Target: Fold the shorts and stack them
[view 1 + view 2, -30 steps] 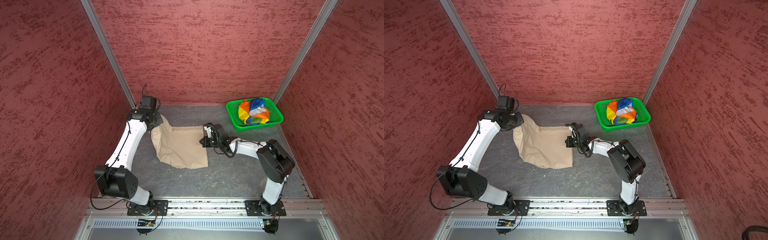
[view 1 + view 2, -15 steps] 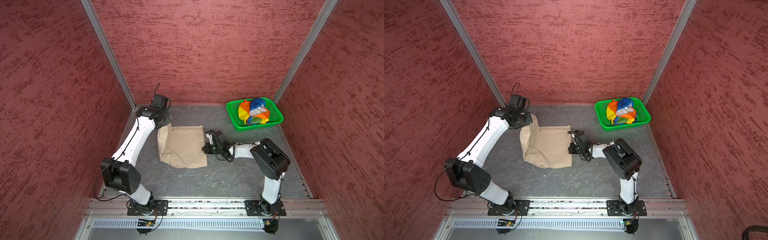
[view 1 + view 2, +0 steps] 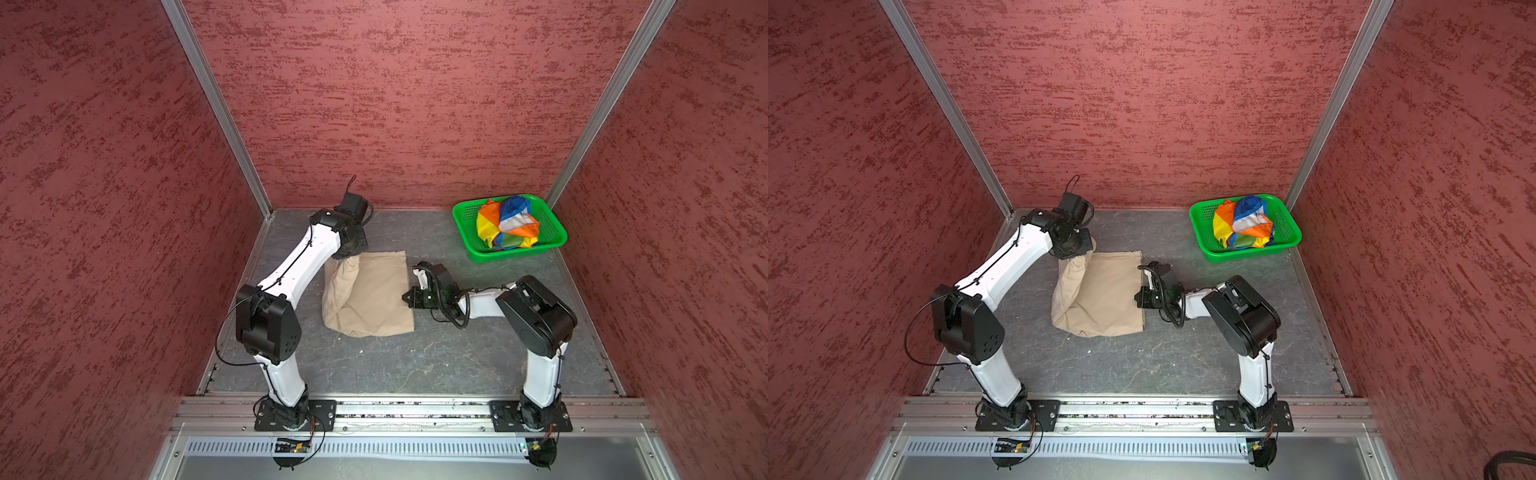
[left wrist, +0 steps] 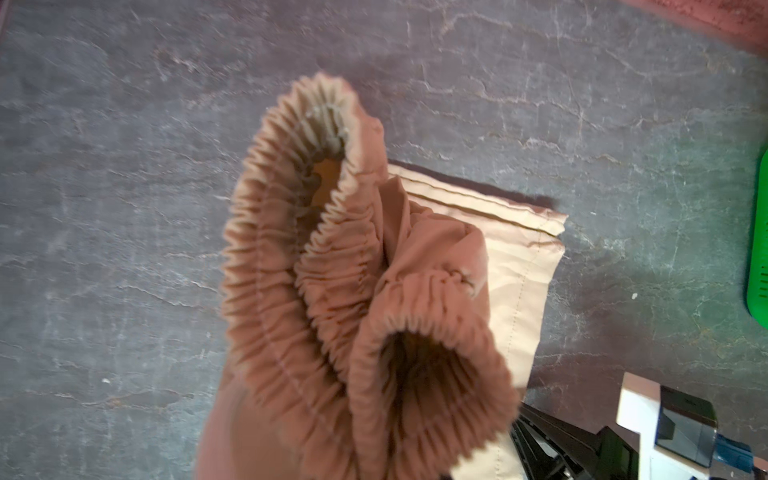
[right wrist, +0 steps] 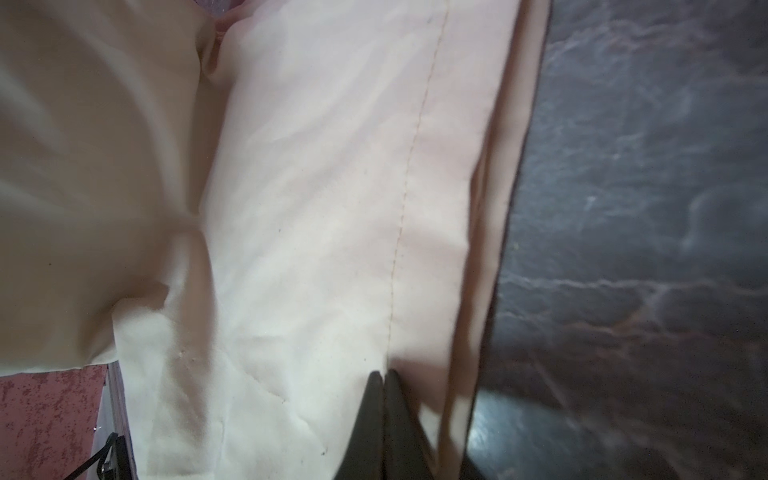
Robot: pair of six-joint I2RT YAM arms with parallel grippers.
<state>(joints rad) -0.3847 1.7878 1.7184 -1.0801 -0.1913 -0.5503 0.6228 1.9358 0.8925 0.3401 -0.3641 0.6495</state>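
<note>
Beige shorts [image 3: 374, 295] mostly flat, elastic waistband bunched & raised in L claw [image 3: 348, 255]; R claw [image 3: 406, 297] clenched, tips on hem.

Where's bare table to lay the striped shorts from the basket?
Widest: the strip between beige shorts and front rail. Also the back, between left arm and basket. Crowded where the right jaws rest on the shorts' edge.

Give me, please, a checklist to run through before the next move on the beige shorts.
1. Left jaws hold the beige shorts by the raised waistband: ok.
2. Right jaws shut, tips on the hem edge: ok.
3. Fold laid flat: not ok, waistband in the air.
4. Rainbow shorts out of the green basket: not ok, crumpled inside.
5. Left jaws' bite depth: cannot tell, cloth hides it.
</note>
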